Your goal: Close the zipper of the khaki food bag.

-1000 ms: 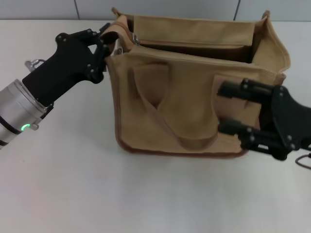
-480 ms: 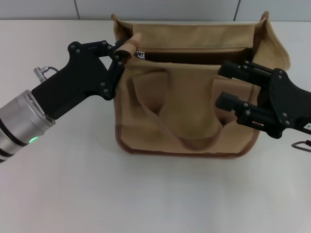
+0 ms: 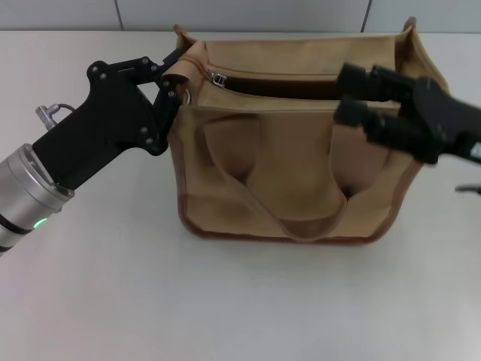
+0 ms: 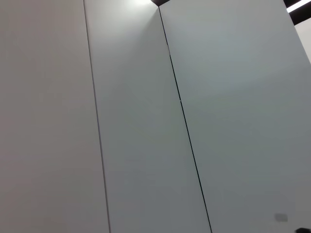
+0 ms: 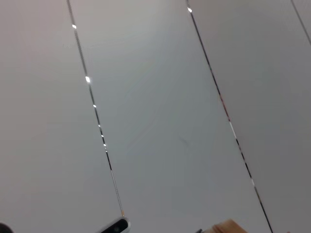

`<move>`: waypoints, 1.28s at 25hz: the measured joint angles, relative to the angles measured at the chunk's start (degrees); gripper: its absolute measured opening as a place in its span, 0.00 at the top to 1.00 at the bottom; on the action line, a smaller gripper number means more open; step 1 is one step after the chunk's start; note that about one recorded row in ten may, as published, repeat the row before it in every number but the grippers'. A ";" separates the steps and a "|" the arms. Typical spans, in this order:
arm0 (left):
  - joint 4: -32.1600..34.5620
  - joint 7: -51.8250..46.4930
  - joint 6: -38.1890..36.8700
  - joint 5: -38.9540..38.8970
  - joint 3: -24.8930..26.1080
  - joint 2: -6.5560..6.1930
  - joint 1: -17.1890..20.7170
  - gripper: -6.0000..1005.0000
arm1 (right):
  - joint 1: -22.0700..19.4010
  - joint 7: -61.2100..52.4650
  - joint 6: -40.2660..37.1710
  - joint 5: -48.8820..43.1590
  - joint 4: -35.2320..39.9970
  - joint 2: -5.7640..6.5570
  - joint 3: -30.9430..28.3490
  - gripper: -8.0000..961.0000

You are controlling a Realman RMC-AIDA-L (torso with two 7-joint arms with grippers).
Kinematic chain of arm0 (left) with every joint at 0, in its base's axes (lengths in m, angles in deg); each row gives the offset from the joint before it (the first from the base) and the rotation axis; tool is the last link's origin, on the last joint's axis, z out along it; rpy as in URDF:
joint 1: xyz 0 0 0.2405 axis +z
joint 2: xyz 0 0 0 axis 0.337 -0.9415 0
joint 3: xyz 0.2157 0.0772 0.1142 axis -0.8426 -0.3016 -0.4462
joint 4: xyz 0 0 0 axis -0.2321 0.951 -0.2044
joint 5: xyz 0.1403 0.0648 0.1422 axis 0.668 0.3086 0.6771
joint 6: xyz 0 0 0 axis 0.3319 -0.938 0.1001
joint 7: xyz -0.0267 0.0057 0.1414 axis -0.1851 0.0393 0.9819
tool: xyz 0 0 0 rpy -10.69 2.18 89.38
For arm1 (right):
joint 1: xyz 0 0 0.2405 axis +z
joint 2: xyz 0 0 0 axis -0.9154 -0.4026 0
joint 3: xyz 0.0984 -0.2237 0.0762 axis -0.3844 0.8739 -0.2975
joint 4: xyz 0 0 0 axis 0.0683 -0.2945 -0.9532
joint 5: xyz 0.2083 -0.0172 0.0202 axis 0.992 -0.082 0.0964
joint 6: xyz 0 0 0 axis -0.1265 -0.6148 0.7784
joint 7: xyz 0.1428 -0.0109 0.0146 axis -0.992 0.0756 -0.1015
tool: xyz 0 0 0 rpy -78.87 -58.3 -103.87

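Note:
The khaki food bag stands upright mid-table in the head view, one looped handle lying down its front face. Along its top runs the zipper, a dark gap still showing between its two sides. The small silver pull tab sits at the left end. My left gripper is shut on the fabric at the bag's top left corner. My right gripper hovers open over the right part of the bag's top, fingers pointing left, with nothing between them. Neither wrist view shows either gripper's fingers.
The bag rests on a white table with a panelled wall behind it. My right gripper's dark cable shows at the right edge of the head view. A tan scrap shows at the right wrist view's border.
My right gripper has moved from the bag's front face up and back to the zipper line. The left gripper has shifted slightly left with the corner. The bag's mouth has narrowed.

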 joint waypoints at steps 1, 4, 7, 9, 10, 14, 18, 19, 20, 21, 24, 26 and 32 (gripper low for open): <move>0.00 -0.07 -0.01 0.00 -0.08 0.00 -0.07 0.95 | 0.35 -3.08 0.68 0.00 1.47 0.00 0.04 0.32; -0.13 -0.25 -0.27 -0.01 -0.02 0.00 -0.22 0.95 | 2.17 -11.98 2.52 -1.25 4.61 0.16 0.31 0.32; -0.49 -0.20 -0.97 -0.08 0.25 0.00 -0.59 0.95 | 3.83 -16.88 3.87 -4.15 6.48 0.20 0.95 0.32; -0.57 -0.05 -1.14 -0.14 0.25 0.00 -0.87 0.95 | 4.52 -18.14 5.28 -5.13 6.83 0.20 3.20 0.32; -0.57 0.15 -1.18 -0.15 0.19 0.00 -0.95 0.95 | 4.82 -18.63 6.46 -5.25 6.91 0.20 5.24 0.32; -0.77 2.17 -1.31 0.01 -0.17 0.00 -0.96 0.95 | 5.66 -20.54 11.33 -5.36 7.51 0.18 10.96 0.32; -0.93 2.52 -2.94 0.08 -0.20 -0.01 -0.56 0.95 | 6.55 -22.24 14.73 -5.39 7.86 0.02 11.53 0.32; -0.93 2.52 -3.34 0.02 -0.20 0.00 -0.41 0.95 | 6.98 -22.87 15.58 -5.39 7.80 0.01 11.58 0.32; -0.94 2.52 -3.61 -0.04 -0.19 0.00 -0.32 0.95 | 7.51 -23.48 16.73 -5.39 7.56 0.00 11.81 0.32; -0.94 2.53 -3.73 -0.12 -0.19 0.00 -0.26 0.94 | 7.95 -23.73 17.75 -5.33 7.35 -0.02 12.23 0.32; -0.94 2.54 -3.65 -0.12 -0.21 0.00 -0.23 0.94 | 9.12 -23.90 20.45 -5.05 7.17 -0.17 13.97 0.32; -0.94 2.55 -3.50 0.05 -0.22 0.00 -0.25 0.94 | 10.33 -23.90 22.08 -4.93 7.03 -0.27 15.32 0.32; -1.32 2.56 -3.27 0.12 -0.22 0.00 -0.77 0.94 | 13.42 -23.49 22.96 -4.50 6.61 -0.49 18.28 0.32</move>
